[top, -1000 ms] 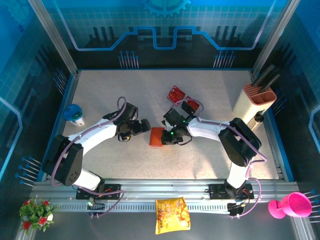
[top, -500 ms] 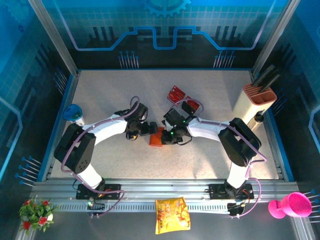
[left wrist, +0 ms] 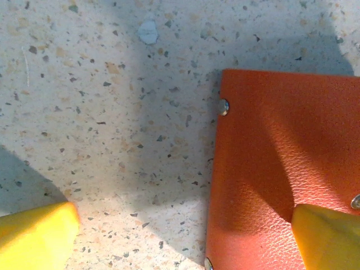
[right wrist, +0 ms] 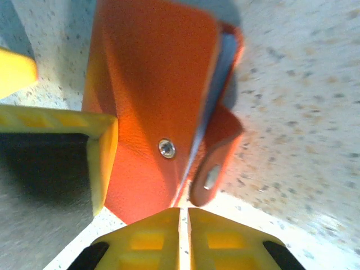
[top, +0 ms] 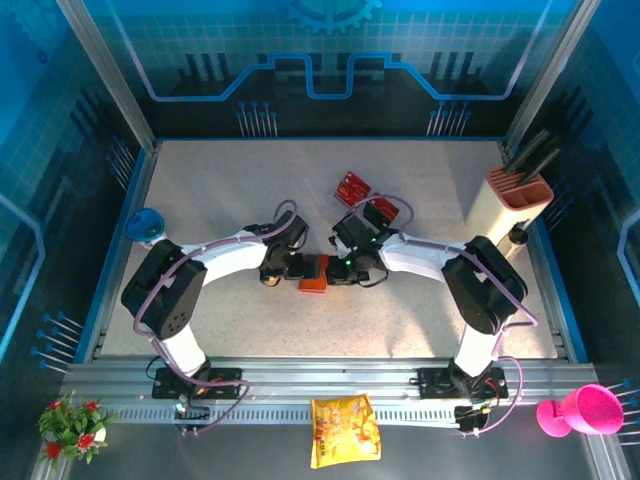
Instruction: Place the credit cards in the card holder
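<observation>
The card holder (top: 313,273) is an orange wallet lying between both grippers at mid-table. My left gripper (top: 293,268) is open at the wallet's left side. In the left wrist view one yellow fingertip (left wrist: 325,236) hovers over the card holder (left wrist: 281,163), the other over bare table, the left gripper (left wrist: 180,242) empty. My right gripper (right wrist: 184,225) is shut with nothing between its tips, just off the edge of the card holder (right wrist: 152,95), whose snap tab (right wrist: 216,160) hangs loose. Red credit cards (top: 352,186) lie behind, with more (top: 381,212) beside the right arm.
A blue cup (top: 147,225) stands at the left edge and a white block with an orange top (top: 512,200) at the right. On the front rail are a yellow snack bag (top: 345,430), a pink cup (top: 580,410) and flowers (top: 70,425).
My left arm has swung right until its open gripper straddles the wallet's left edge. The right gripper has stayed shut at the wallet, which is now partly hidden from above.
</observation>
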Motion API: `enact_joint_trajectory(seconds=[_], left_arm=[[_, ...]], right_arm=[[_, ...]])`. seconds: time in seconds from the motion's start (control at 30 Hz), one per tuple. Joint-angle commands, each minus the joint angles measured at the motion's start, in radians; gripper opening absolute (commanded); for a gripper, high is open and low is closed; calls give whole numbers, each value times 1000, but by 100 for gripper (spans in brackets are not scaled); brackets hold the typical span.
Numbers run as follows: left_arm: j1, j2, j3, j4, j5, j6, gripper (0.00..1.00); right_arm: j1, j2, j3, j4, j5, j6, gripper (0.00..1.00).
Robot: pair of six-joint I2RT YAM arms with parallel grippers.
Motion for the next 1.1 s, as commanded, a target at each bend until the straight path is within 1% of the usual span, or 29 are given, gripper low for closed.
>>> enact_joint_trajectory(seconds=[0.0,0.07,0.2,0.33,0.63,1.07], left_arm=[[-17,35,4,-93,-90,39,99],[-24,43,0,-103,-110,42,99],[-30,43,-16,-102,-121,38,99],[-33,40,-28,-97,-124,24,99],[-36,38,-43,-85,-117,8,99],[-39,38,-51,-73,-116,3,99]], right_arm=[[-41,-57,5,-62,15,2,13],[-54,-52,24,-95,21,-9,15],[-57,-30,54,-127,18,-17,26],[-53,-6,74,-129,6,-17,32],[-45,51,129,-146,-9,-29,35],[-38,138,207,-181,-2,-48,34]])
